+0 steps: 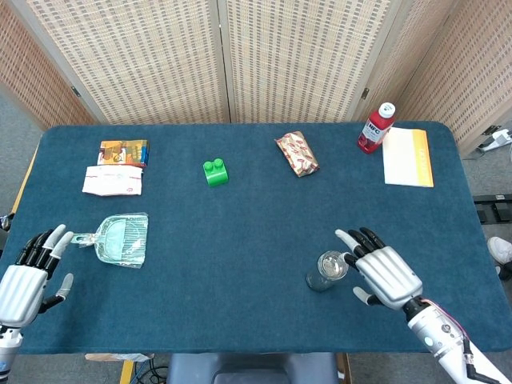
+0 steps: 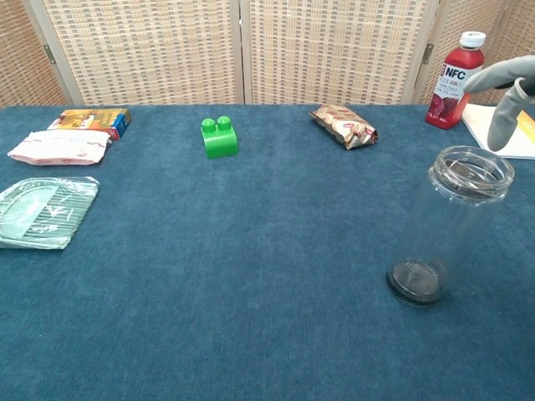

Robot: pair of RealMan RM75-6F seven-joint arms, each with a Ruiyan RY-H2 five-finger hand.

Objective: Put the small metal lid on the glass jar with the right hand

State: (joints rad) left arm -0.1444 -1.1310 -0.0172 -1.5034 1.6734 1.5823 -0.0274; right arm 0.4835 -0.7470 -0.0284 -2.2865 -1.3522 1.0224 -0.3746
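Note:
The clear glass jar (image 1: 325,271) stands upright near the table's front right, also seen in the chest view (image 2: 451,225). The small metal lid (image 2: 471,172) lies on its mouth, silver in the head view (image 1: 331,263). My right hand (image 1: 384,274) hovers just right of the jar with its fingers spread, holding nothing and not touching the jar. In the chest view only its fingertips (image 2: 504,93) show, at the right edge above the jar. My left hand (image 1: 29,272) is at the front left corner, fingers apart and empty.
A green brick (image 1: 214,171) and a snack packet (image 1: 297,154) lie mid-table. A red bottle (image 1: 377,126) and a booklet (image 1: 408,157) are at the back right. A small box (image 1: 123,152), a white packet (image 1: 113,180) and a green wrapped item (image 1: 120,239) are on the left.

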